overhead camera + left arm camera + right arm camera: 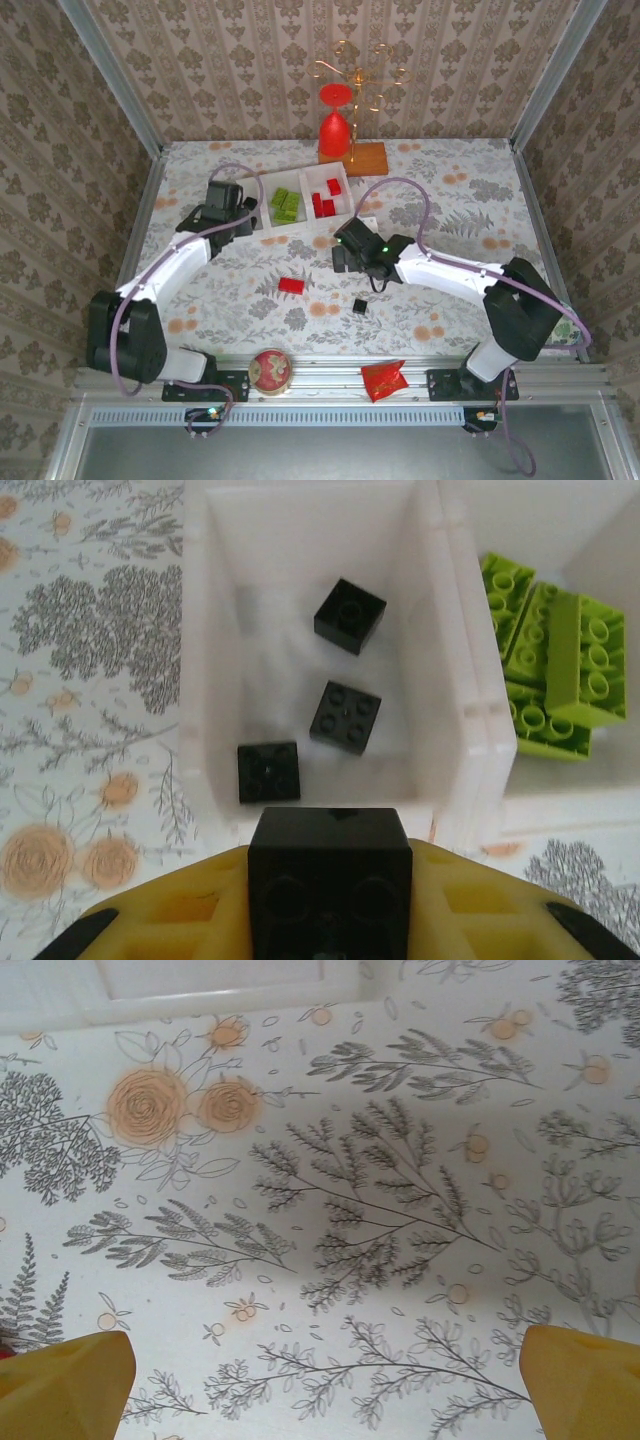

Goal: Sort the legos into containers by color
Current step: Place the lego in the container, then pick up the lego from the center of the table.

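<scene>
Left gripper (330,925): closed on a black brick (330,875), which is clamped between the yellow fingers (170,925), studs facing the wrist camera. The held brick sits at the near wall of the tray (465,690), in line with its left compartment. I cannot tell its height over the rim.

Left compartment: three black bricks (345,717) lie loose on the floor, apart from one another. The nearest lies just beyond the held brick, on the other side of the wall.

Middle compartment: green bricks (560,670), piled and touching.

Right compartment: red bricks (326,198).

Right gripper (345,252): jaws wide apart with nothing between them. Its wrist view shows the finger pads (65,1380) at the two lower corners and bare flowered table (400,1110) under the gap. It hangs just near of the tray's right end.

Loose on the table:
- One red brick (291,285) lies to the left of the right gripper and nearer the bases, apart from it.
- One black cube (360,306) lies nearer the bases than the right gripper, apart from it.
- Both lie well apart from the tray.
</scene>
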